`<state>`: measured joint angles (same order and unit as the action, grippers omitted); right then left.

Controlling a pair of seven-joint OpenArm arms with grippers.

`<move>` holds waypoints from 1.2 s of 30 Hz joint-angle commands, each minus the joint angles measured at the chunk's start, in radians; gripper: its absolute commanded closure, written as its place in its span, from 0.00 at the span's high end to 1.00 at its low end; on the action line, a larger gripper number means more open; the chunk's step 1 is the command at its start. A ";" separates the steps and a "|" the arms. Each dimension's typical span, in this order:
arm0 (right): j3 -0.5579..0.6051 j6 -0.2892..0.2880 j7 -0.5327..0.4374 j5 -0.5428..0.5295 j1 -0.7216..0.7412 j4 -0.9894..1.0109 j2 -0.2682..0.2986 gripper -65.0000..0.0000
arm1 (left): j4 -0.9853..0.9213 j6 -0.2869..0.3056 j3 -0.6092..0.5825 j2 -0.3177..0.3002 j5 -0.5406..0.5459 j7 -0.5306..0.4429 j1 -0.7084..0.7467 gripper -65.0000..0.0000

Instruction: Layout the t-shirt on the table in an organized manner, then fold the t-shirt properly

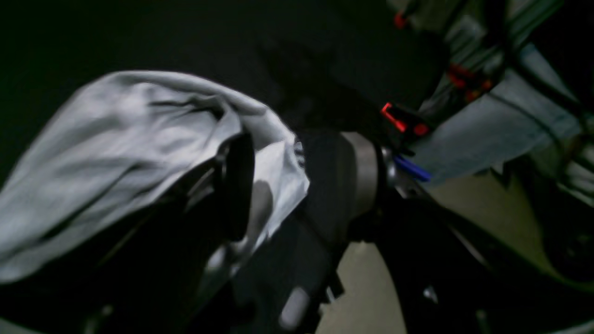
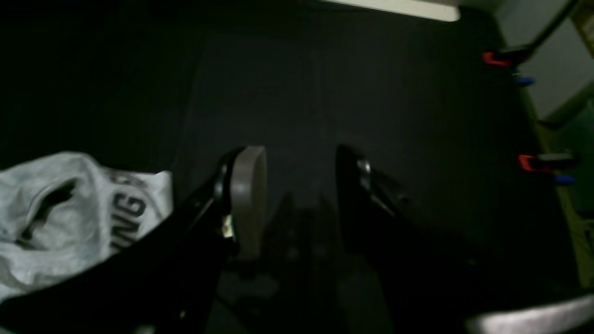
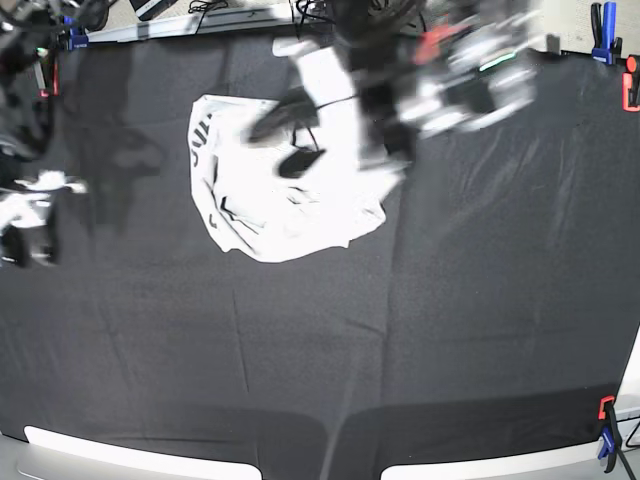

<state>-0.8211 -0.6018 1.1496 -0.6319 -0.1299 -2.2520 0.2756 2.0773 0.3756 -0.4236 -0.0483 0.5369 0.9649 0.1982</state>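
Note:
The white t-shirt [image 3: 285,195] lies crumpled on the far middle of the black table [image 3: 450,330]. My left gripper [image 1: 278,185] is part open and empty above the t-shirt [image 1: 116,139]; in the base view it is a blurred dark shape over the shirt [image 3: 300,140]. My right gripper [image 2: 299,185] is open and empty above bare black cloth [image 2: 394,102]. The t-shirt [image 2: 69,208] lies to its left, showing dark lettering. My right arm [image 3: 30,210] is blurred at the table's left edge.
Red and blue clamps sit on the table edges [image 2: 526,162] [image 3: 600,25] [image 3: 605,425]. A person in light jeans [image 1: 501,125] stands beyond the table in the left wrist view. Cables lie along the far edge [image 3: 210,10].

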 commanded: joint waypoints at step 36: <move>0.957 -0.019 -0.319 0.290 0.292 0.698 -0.262 0.37 | -0.101 -0.235 -0.140 -0.219 -0.337 0.116 0.002 0.41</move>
<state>0.1360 -0.6170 0.8589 -0.3229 0.1417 -1.5337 0.0162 1.9602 0.1429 -0.5640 -0.2687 0.1936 1.0962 0.2047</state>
